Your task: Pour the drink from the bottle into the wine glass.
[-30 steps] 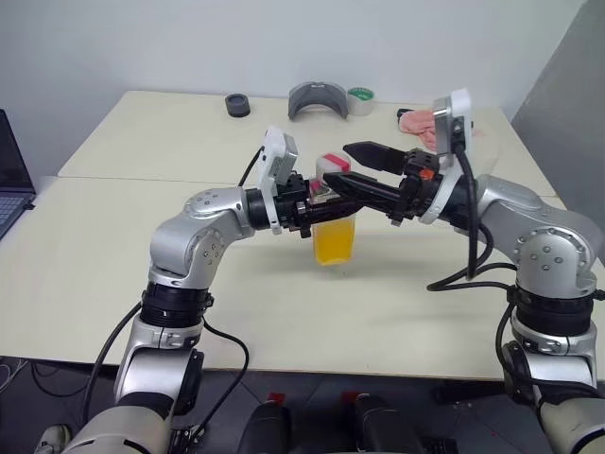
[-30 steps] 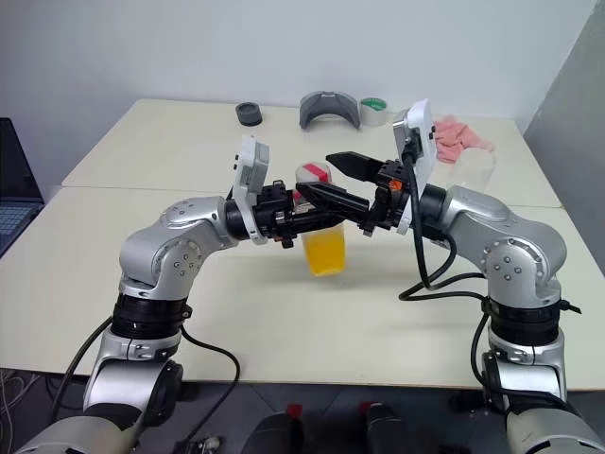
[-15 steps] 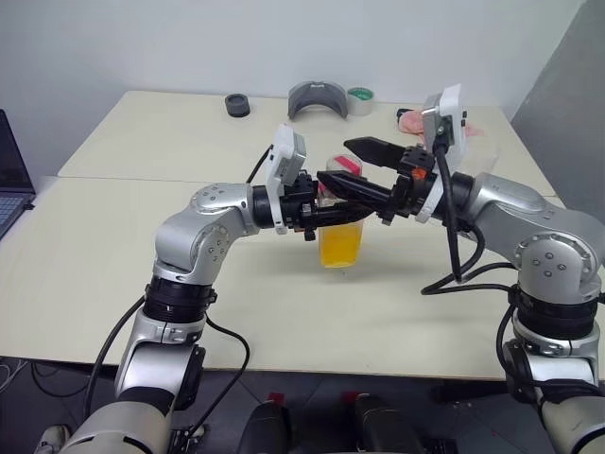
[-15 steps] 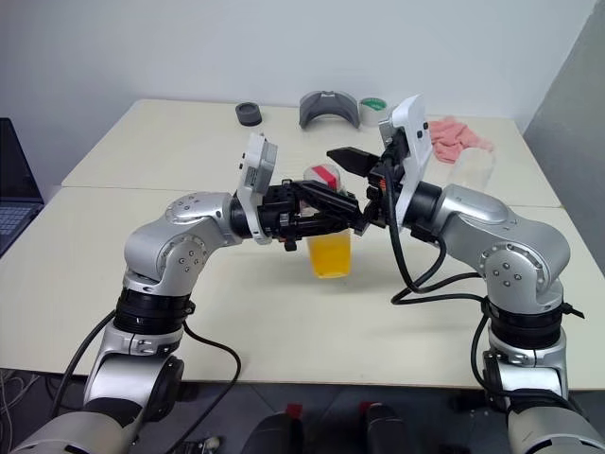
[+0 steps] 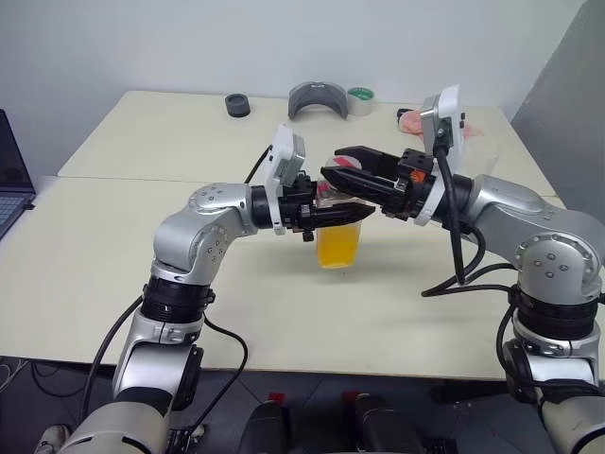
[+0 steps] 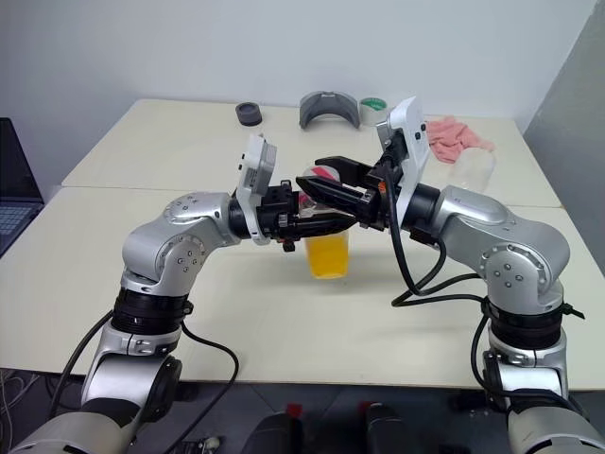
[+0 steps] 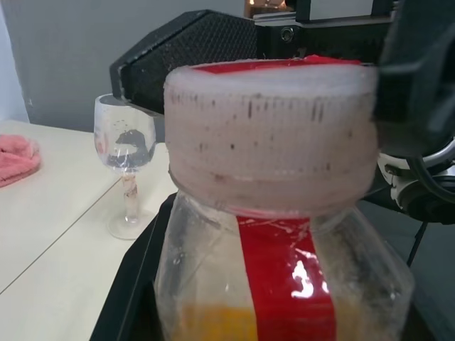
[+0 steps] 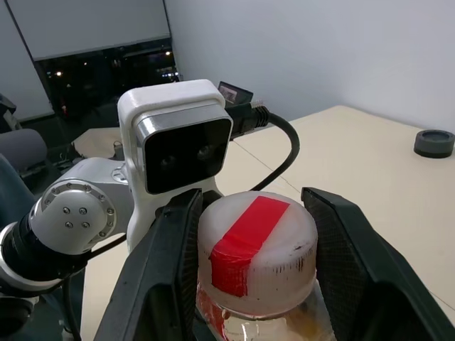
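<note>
Orange drink (image 5: pixel 338 244) half fills the bottle (image 5: pixel 339 223), which is held upright above the table (image 5: pixel 113 246) at centre frame, clenched in the left gripper (image 5: pixel 326 212). Its white cap (image 8: pixel 257 240) is flanked by the right gripper (image 8: pixel 257 245), jaws just beside it; actual contact cannot be told. The wine glass (image 7: pixel 126 170) is seen standing on the table.

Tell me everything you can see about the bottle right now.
The bottle is small, clear, squarish plastic, upright and lifted off the table. Orange drink fills its lower part. Its ribbed white cap is still on, with a red stripe across the top and a red strip running down the side. The left gripper is shut on its upper body, and the right gripper has a finger on each side of the cap.
</note>
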You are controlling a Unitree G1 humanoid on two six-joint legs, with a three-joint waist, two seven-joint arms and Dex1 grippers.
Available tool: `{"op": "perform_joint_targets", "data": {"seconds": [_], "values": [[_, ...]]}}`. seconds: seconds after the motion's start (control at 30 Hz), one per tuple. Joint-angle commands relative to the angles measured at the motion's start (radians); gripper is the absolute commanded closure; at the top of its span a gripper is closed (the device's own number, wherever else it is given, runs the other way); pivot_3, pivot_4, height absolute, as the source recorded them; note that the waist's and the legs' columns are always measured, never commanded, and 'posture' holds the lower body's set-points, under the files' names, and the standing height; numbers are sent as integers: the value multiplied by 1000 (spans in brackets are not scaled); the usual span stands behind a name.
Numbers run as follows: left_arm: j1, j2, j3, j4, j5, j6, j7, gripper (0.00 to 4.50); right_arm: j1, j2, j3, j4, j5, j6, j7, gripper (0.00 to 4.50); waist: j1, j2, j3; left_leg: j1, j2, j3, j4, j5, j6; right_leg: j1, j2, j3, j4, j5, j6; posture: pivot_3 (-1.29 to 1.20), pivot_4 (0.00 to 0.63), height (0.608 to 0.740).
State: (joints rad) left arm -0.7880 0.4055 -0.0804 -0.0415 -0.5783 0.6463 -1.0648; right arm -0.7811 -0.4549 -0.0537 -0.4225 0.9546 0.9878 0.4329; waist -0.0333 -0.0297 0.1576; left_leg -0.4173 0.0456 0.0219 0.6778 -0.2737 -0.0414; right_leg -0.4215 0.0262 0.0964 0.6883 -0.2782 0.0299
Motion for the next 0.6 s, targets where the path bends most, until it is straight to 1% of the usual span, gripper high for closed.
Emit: {"op": "perform_joint_targets", "data": {"seconds": [0.03,0.17,0.2,0.3,0.4,0.6], "values": [[-4,14,9,-43,-16,-8,-13,2531,-25,-8,-15,-26,24,-13,29,2623,0,0,0,0,0,0,0,0,0,0,0,0,0,0,0,0,150,740],[-5,21,13,-69,-33,9,-13,2531,-51,-17,-10,5,28,-25,96,2623,0,0,0,0,0,0,0,0,0,0,0,0,0,0,0,0,150,740],[-7,24,14,-76,-40,15,-14,2531,-63,-20,-9,19,37,-28,134,2623,0,0,0,0,0,0,0,0,0,0,0,0,0,0,0,0,150,740],[-18,40,28,-116,-78,48,-16,2531,-134,-29,10,87,64,-43,318,2623,-1,3,2,0,0,0,0,0,0,0,0,0,-1,0,0,0,150,740],[-29,51,48,-167,-128,91,-3,2531,-222,-6,71,175,33,-85,507,2623,-2,3,2,0,0,1,0,0,0,0,1,0,-1,0,0,0,150,740],[-7,56,81,-278,-223,186,61,2531,-304,62,169,307,-49,-176,764,2623,-2,4,3,0,1,-1,0,0,0,0,2,0,-1,0,0,0,150,740]]}}
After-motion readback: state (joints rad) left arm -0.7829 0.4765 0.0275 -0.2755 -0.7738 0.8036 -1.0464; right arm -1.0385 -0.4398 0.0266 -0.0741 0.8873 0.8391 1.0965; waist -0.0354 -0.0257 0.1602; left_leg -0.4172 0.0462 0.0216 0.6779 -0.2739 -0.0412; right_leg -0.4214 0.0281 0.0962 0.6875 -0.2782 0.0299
